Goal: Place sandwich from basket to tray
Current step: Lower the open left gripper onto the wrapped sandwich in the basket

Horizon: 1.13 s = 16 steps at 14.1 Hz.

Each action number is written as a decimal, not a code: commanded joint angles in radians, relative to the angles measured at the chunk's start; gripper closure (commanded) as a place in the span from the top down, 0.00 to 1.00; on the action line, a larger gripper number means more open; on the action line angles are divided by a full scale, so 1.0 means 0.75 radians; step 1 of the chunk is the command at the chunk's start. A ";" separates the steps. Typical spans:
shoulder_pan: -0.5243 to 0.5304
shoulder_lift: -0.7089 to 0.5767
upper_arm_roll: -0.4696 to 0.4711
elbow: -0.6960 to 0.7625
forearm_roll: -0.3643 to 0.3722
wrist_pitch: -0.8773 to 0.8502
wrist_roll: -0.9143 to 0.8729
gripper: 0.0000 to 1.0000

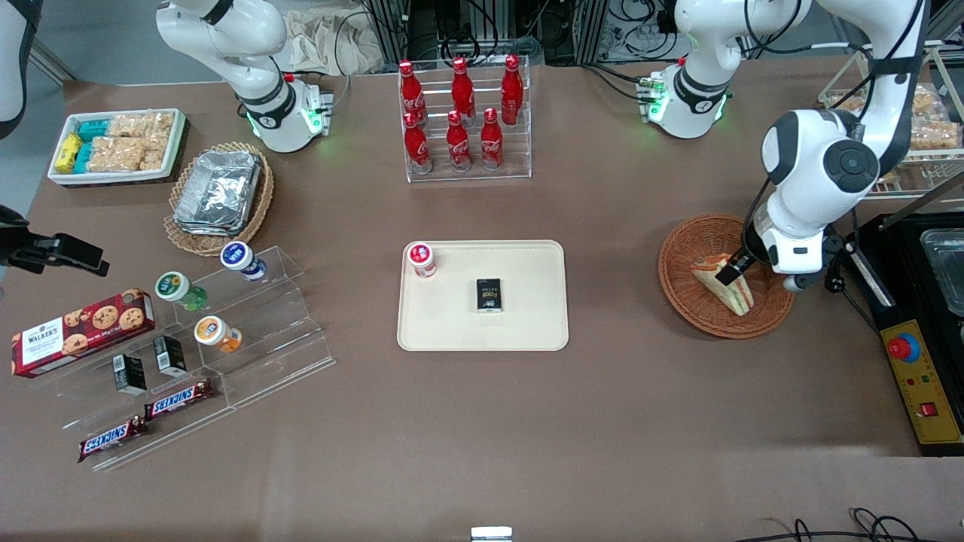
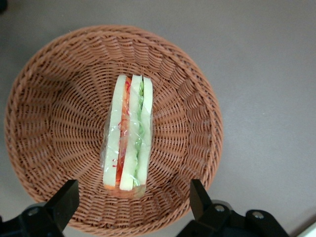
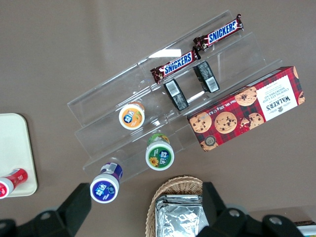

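1. Front: Coca-Cola bottles (image 1: pixel 459 113) in a clear rack; WALKER'S cookie box (image 1: pixel 79 331); 2 SNICKERS bars (image 1: pixel 147 421). Gripper (image 1: pixel 734 269) well above the basket (image 1: pixel 681 290), above the sandwich (image 1: pixel 724 284). Tray (image 1: pixel 527 324) holds 2 items.
2. Left wrist: fingers (image 2: pixel 61 202) spread wide, holding nothing; sandwich (image 2: pixel 127 133) lies in the basket (image 2: pixel 54 123), between the fingers, untouched.

The working left arm (image 1: pixel 828 162) is glossy white with rounded shells, dark grey joint caps and black cables along it. Its base (image 1: pixel 689 102) glows green. The gripper (image 2: pixel 133 205) has two black, wedge-shaped fingers (image 2: pixel 61 202), set apart.
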 commanded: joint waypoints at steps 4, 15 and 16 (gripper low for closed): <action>-0.004 0.089 0.002 -0.094 0.034 0.191 -0.054 1.00; 0.005 0.177 0.008 -0.106 0.055 0.320 -0.046 0.00; 0.003 0.161 0.008 -0.100 0.055 0.306 -0.038 0.00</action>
